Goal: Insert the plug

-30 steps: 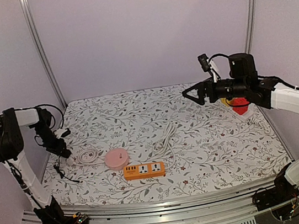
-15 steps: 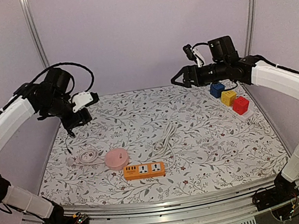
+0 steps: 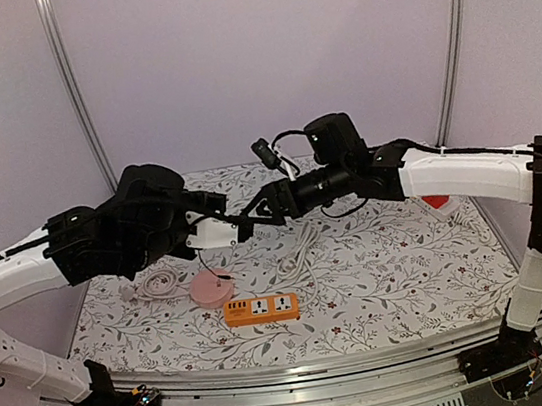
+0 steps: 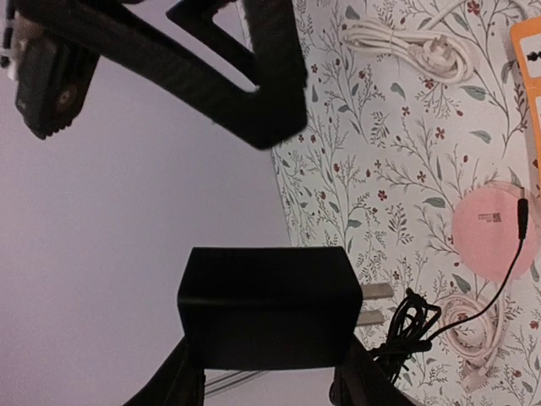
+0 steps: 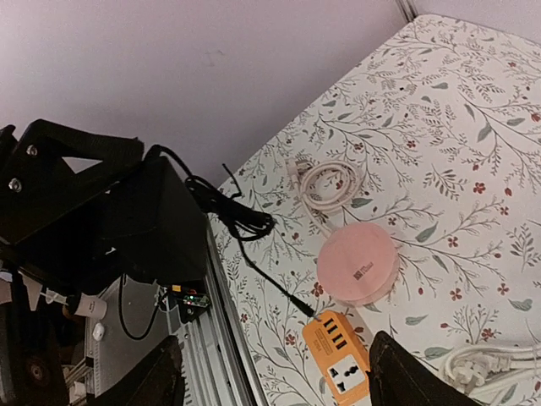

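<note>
Aloft, left end effector (image 4: 269, 378) clamps black plug (image 4: 266, 309), right end effector (image 5: 281, 376) gapes; pink disc (image 4: 493, 230) label illegible.

The table (image 3: 411, 264) is seen from afar by the top external camera, placed above and behind the arm bases. Closer, oblique, rotated views are given by both wrist cameras. The orange power strip (image 3: 261, 309) and pink disc (image 3: 211, 287) are shared by all three.

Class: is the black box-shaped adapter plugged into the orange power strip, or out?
Out: left gripper holds the black adapter aloft, prongs bare, clear of the orange power strip.
</note>
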### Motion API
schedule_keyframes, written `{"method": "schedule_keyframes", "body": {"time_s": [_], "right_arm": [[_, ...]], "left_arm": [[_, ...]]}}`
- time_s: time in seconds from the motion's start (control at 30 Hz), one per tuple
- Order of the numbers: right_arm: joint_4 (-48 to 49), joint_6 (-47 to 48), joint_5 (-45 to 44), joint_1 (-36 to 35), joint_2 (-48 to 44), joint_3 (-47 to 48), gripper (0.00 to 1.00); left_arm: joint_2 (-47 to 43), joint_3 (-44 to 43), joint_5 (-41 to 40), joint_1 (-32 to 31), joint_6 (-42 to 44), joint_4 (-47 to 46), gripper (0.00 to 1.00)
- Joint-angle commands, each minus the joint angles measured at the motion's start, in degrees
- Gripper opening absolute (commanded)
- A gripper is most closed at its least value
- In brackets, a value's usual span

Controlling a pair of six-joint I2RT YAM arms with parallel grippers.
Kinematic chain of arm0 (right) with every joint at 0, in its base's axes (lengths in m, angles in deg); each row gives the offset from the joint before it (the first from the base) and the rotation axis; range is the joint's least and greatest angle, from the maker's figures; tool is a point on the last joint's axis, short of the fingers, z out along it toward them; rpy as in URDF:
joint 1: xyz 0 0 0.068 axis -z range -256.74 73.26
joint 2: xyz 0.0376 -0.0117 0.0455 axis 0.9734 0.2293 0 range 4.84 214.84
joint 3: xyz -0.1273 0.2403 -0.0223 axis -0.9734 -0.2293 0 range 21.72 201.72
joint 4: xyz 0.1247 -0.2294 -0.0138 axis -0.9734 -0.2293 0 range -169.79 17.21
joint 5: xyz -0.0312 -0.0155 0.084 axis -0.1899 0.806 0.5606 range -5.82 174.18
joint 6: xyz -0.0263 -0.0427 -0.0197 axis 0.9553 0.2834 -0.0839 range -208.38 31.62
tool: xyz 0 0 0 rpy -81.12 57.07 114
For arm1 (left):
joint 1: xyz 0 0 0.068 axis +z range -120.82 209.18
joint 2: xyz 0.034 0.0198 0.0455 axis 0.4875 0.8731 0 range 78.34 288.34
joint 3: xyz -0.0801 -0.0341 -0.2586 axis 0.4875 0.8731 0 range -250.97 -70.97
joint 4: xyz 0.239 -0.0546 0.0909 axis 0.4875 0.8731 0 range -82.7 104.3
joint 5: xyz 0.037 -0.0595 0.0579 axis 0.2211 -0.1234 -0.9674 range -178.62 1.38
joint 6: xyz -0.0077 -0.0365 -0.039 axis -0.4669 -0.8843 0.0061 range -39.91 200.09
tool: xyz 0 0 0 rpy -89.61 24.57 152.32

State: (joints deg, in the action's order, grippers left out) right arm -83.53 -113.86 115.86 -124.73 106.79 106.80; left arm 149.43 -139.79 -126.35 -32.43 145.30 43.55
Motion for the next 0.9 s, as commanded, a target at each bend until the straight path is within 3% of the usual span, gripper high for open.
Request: {"method": "schedule_keyframes", "body": {"time_s": [0.0, 0.1, 0.37, 0.63, 0.7, 0.87], "right_arm": [[19.84, -1.54, -1.53, -2.43, -3.99, -9.00, 0.73], [31.60, -3.68, -3.41, -3.72, -5.70, -14.42, 0.74], [37.47, -3.27, -8.24, -5.13, -3.28, -14.68, 0.76], [43.54, -2.50, -2.87, -5.18, -2.73, -14.29, 0.72], [44.51, -2.46, -4.52, -5.18, -3.14, -14.82, 0.64], [44.32, -3.24, -2.99, -5.14, -1.31, -13.03, 0.31]], "left_arm": [[-1.86, 4.52, -4.53, -2.91, 5.38, -21.92, 0.00], [-1.91, 6.61, -4.55, -4.83, 6.20, -26.47, 0.00], [-1.13, 7.25, -3.64, -7.13, 4.55, -25.94, 0.00], [-1.76, 7.98, -2.98, -7.13, 2.58, -23.44, 0.00], [-2.08, 8.16, -2.64, -7.13, 2.17, -23.50, 0.00], [-1.68, 7.13, -2.65, -7.13, 1.69, -24.39, 0.00]]}}
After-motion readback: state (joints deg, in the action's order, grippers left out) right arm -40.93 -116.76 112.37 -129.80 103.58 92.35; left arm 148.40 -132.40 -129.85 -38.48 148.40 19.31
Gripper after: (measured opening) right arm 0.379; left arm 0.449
